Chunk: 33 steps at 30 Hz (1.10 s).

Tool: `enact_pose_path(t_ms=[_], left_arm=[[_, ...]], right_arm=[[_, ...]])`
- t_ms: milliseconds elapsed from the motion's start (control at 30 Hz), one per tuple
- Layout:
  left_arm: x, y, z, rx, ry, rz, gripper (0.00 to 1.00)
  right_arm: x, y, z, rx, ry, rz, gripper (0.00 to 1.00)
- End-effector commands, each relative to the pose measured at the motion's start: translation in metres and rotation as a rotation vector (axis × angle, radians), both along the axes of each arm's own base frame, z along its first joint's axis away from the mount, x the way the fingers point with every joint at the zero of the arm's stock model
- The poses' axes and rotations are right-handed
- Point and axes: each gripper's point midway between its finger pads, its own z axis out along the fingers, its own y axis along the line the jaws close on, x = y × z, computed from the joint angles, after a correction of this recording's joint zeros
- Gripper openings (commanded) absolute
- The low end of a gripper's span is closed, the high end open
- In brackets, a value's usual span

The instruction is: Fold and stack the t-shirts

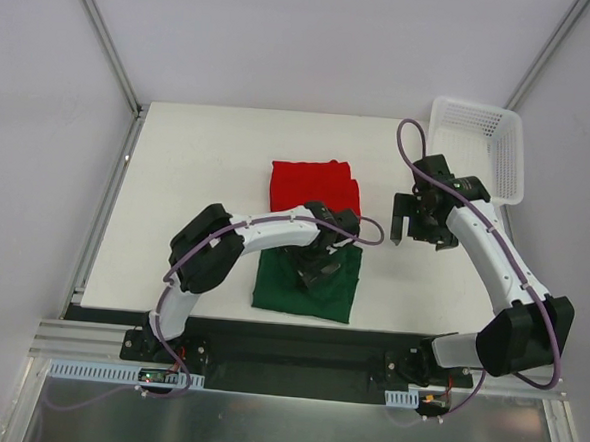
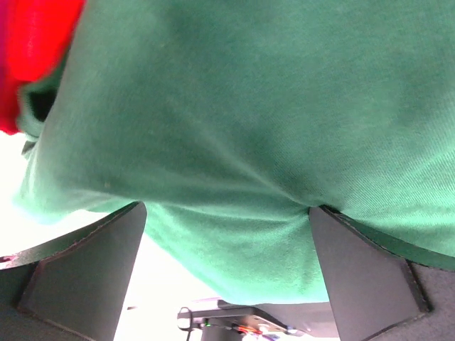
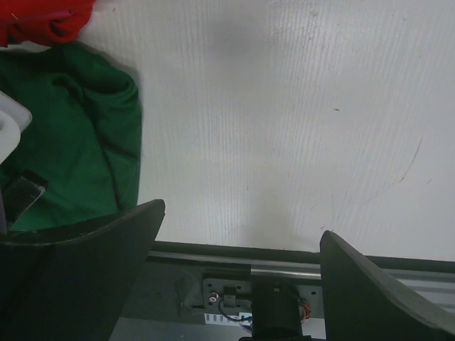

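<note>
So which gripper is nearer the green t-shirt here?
Left. The left gripper is down on the green t-shirt, cloth between its open jaws; the right gripper is off to the shirt's right, above bare table.

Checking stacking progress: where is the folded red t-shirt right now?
In the top external view the folded red t-shirt lies mid-table, just beyond the green t-shirt, left of the white plastic basket.

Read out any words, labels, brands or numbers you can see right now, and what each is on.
None can be read.
Green shirt: plain, no print or tag showing in any view.
Red shirt: plain.
Basket: no label.
Circuit boards by the arm bases: any markings are too small to read.
</note>
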Motion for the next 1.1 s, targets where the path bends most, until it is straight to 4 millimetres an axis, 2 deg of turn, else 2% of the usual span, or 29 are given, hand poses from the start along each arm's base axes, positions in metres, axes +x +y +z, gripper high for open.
enact_pose_path(t_ms=[0,200,500,667,800,1067], left_arm=[[0.048,0.031,0.008,0.122,-0.126,0.071,0.99],[0.040,0.017,0.022,0.026,-0.098,0.111,0.99],[0.003,-0.006,0.008,0.013,-0.026,0.097,0.99],[-0.008,-0.032,0.007,-0.052,0.016,0.115,0.99],[-0.005,-0.034,0.009,-0.053,0.001,0.113,0.99],[0.003,-0.016,0.007,0.010,-0.040,0.071,0.99]], right_arm=[[0.001,0.004,0.004,0.033,-0.007,-0.010,0.96],[0.002,0.004,0.003,0.027,-0.002,-0.006,0.96],[0.006,0.009,-0.002,0.042,0.016,-0.007,0.96],[0.007,0.011,-0.003,0.049,0.021,-0.016,0.96],[0.007,0.011,-0.002,0.056,0.016,-0.020,0.96],[0.005,0.011,-0.002,0.056,0.015,-0.030,0.96]])
